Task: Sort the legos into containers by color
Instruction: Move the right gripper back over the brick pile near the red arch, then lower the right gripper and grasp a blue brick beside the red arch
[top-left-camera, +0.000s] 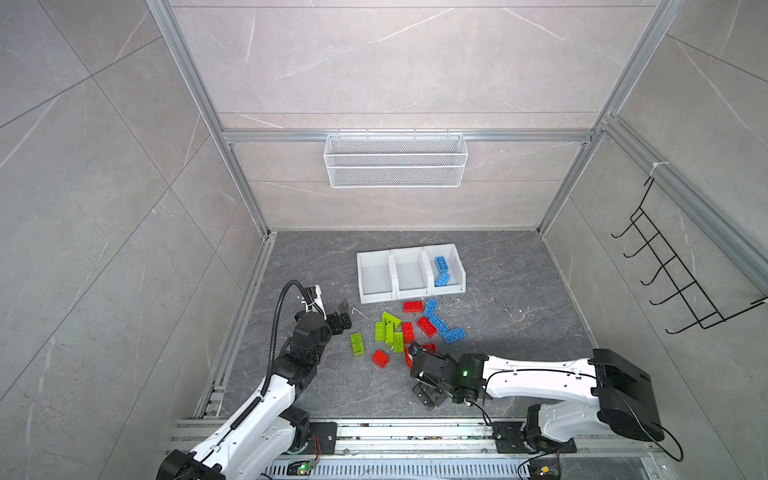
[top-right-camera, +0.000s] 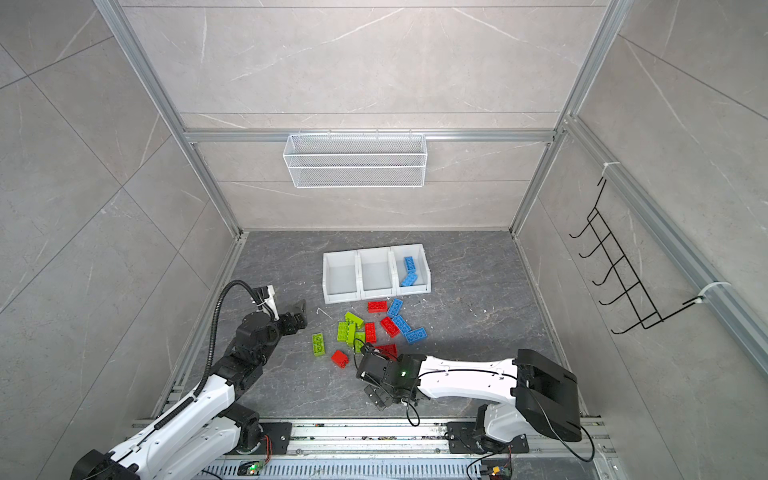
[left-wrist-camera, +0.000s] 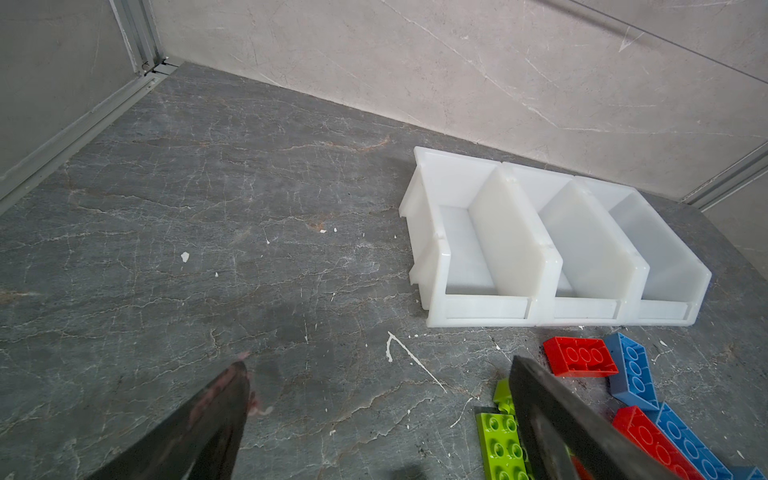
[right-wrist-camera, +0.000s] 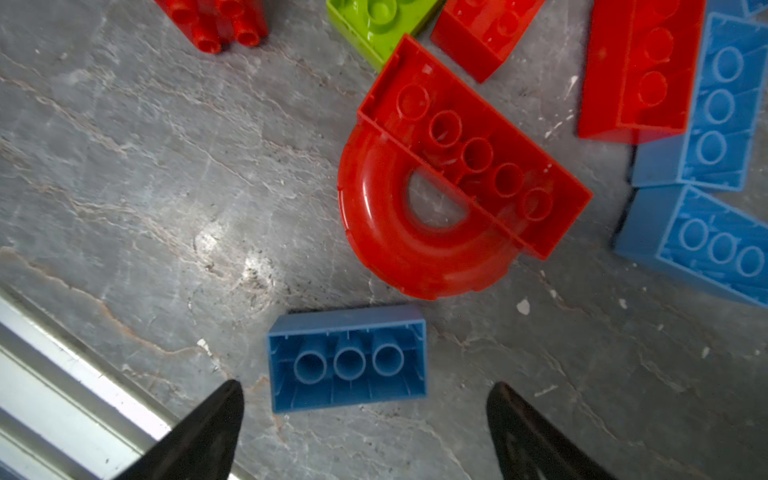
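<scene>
Only right wrist view shows blue brick (right-wrist-camera: 347, 357) between spread right gripper (right-wrist-camera: 365, 384); left gripper (left-wrist-camera: 377, 360) spread too.

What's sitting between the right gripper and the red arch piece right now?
One blue brick, hollow side up, lies between the open right gripper and the red arch piece. The right wrist view shows it.

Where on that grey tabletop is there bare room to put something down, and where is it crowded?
Bare: the table right of the containers in a top view, up to the side wall, and the wide patch left of them toward the back corner. Crowded: just in front of the containers, where the legos lie.
</scene>
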